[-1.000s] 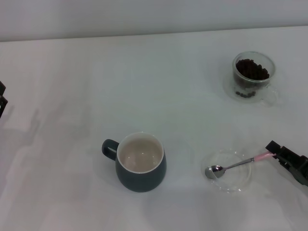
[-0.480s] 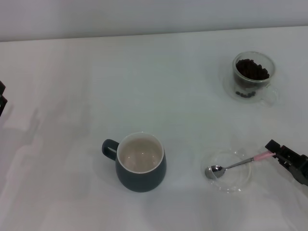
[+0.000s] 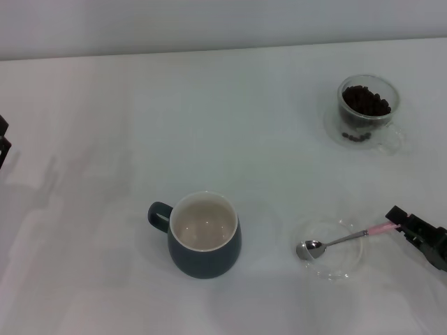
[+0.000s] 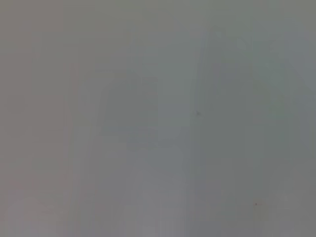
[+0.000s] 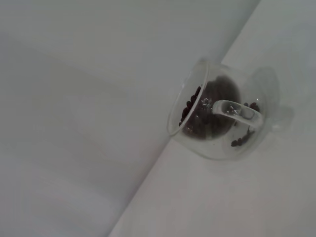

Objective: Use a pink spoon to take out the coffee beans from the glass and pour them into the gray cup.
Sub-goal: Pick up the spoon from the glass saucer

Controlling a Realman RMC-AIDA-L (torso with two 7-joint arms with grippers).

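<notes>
Almost nothing had moved since a moment before: my right gripper (image 3: 399, 222) had dipped only a tiny bit, down at about four o'clock on the table (image 3: 209, 105). Its tips sat on the pink end of the pink spoon (image 3: 342, 239), but I could not tell if they were shut on it. So I think the grab was only just starting, and no beans had been scooped yet.

My left gripper (image 3: 3, 143) waited at nine o'clock, right at the side edge, and I could not tell its fingers either.

Next biggest, the gray cup (image 3: 204, 236) stood at six o'clock, with nothing inside. At two o'clock stood the glass (image 3: 369, 112), full of coffee beans (image 3: 366, 101). A clear saucer (image 3: 330, 248) lay under the spoon's shiny bowl.

Between the saucer, the glass and the gray cup the table was bare, so I had lots of room to move. My right gripper was very near the right edge, though.
</notes>
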